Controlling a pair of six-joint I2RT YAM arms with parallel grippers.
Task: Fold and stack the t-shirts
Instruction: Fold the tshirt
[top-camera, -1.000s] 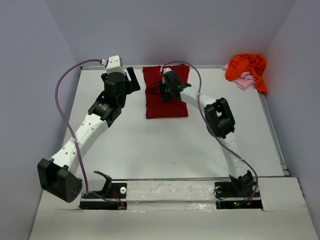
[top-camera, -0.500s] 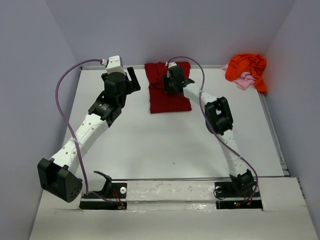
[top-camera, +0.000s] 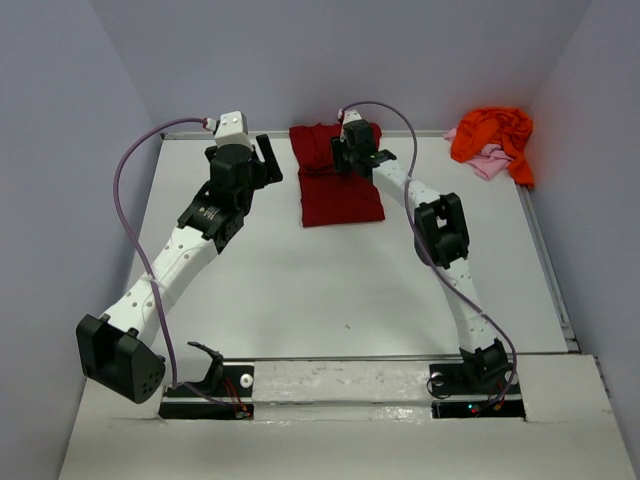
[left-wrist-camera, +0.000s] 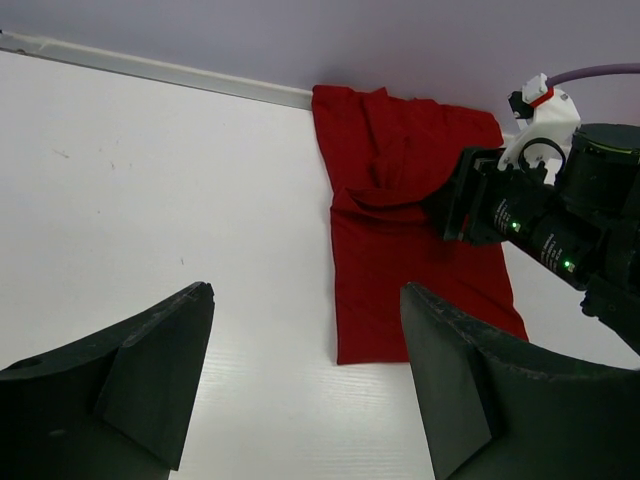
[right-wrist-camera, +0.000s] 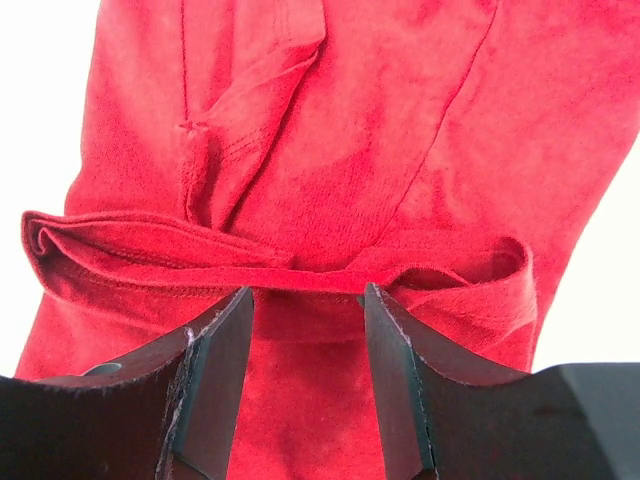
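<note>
The dark red t-shirt (top-camera: 342, 195) lies folded into a rectangle at the far middle of the table, its far end bunched at the back wall. My right gripper (top-camera: 338, 160) rests on its far half, jaws open. In the right wrist view a raised fold of the red t-shirt (right-wrist-camera: 350, 130) crosses just ahead of the right gripper (right-wrist-camera: 307, 292), with flat cloth between the fingers. My left gripper (top-camera: 268, 160) hangs open to the shirt's left. In the left wrist view the left gripper (left-wrist-camera: 307, 292) holds nothing and the red t-shirt (left-wrist-camera: 420, 270) lies ahead on the right.
The orange t-shirt (top-camera: 495, 132) lies crumpled on the pale pink t-shirt (top-camera: 488, 164) in the far right corner. A metal rail (top-camera: 545, 250) runs along the table's right edge. The back wall stands right behind the red shirt.
My right gripper moved toward the back wall and the red shirt slid with it, away and slightly right, bunching at its far end. The left arm stayed still.
</note>
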